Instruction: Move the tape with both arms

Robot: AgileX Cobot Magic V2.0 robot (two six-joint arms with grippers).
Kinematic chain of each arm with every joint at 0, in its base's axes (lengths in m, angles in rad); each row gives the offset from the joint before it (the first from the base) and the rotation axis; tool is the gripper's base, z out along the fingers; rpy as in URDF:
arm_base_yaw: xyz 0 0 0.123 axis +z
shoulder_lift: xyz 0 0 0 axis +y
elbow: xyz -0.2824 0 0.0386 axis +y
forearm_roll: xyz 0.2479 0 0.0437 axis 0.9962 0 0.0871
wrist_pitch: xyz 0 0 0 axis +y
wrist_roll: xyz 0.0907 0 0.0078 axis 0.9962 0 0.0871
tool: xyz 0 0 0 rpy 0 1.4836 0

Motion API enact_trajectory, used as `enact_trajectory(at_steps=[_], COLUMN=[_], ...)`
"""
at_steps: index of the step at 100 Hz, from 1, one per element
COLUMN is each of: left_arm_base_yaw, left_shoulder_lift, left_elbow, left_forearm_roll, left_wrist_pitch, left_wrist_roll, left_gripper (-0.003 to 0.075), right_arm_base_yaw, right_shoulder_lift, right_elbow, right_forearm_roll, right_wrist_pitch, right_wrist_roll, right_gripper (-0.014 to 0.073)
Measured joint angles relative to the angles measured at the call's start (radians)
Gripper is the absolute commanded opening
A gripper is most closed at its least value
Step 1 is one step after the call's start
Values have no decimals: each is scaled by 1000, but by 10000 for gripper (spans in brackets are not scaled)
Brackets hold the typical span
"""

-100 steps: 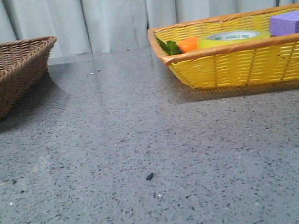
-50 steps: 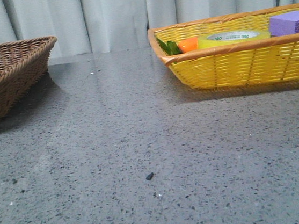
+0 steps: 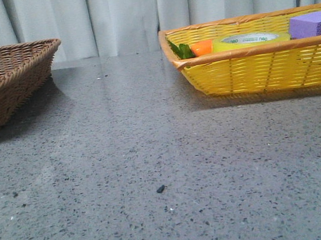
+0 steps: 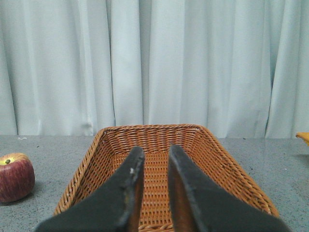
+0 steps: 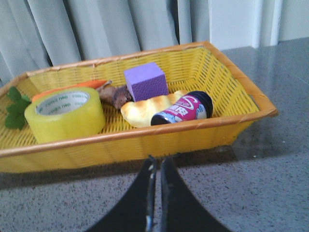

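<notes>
The tape [image 3: 250,40], a yellow roll with a white core and green print, lies flat in the yellow basket [image 3: 257,51] at the back right. In the right wrist view the tape [image 5: 65,113] sits at one end of that basket [image 5: 145,130]. My right gripper [image 5: 157,159] is shut and empty, low over the table just outside the basket's near wall, apart from the tape. My left gripper [image 4: 156,150] is open a little and empty, in front of the brown wicker basket [image 4: 149,128]. Neither gripper shows in the front view.
The brown basket [image 3: 5,80] stands at the back left; a red apple [image 4: 14,176] lies beside it. The yellow basket also holds a purple block [image 5: 145,81], a bread piece [image 5: 142,110], a small bottle [image 5: 183,108], a carrot [image 5: 72,87] and green leaves [image 5: 14,108].
</notes>
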Motion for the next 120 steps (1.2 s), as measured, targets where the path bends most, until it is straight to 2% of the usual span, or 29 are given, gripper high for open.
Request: enact_trajectory(at_steps=[13, 34, 43, 60, 70, 82, 93, 120], left_arm_base_yaw=[0, 0, 0, 0, 0, 0, 0, 0], left_shoulder_lift=[41, 133, 169, 212, 217, 217, 217, 217], left_elbow=[-41, -140, -179, -210, -210, -210, -210, -210], left_forearm_roll=[0, 0, 0, 0, 0, 0, 0, 0], left_wrist_pitch=[38, 112, 127, 134, 136, 136, 136, 136], left_wrist_roll=[0, 0, 0, 0, 0, 0, 0, 0], left_gripper=[119, 119, 119, 119, 119, 119, 119, 119], right_arm_base_yaw=[0, 42, 92, 203, 257, 319, 375, 428], right_shoulder_lift=[114, 343, 453, 674, 809, 980, 1116, 1352], right_elbow=[-99, -310, -412, -603, -719, -864, -975, -1088], right_forearm_roll=[0, 0, 0, 0, 0, 2, 2, 2], right_wrist_pitch=[89, 198, 244, 347, 405, 473, 444, 396], right_wrist_roll=[-37, -57, -59, -61, -61, -61, -61, -61], right_gripper=[-59, 43, 108, 308, 384, 384, 384, 384])
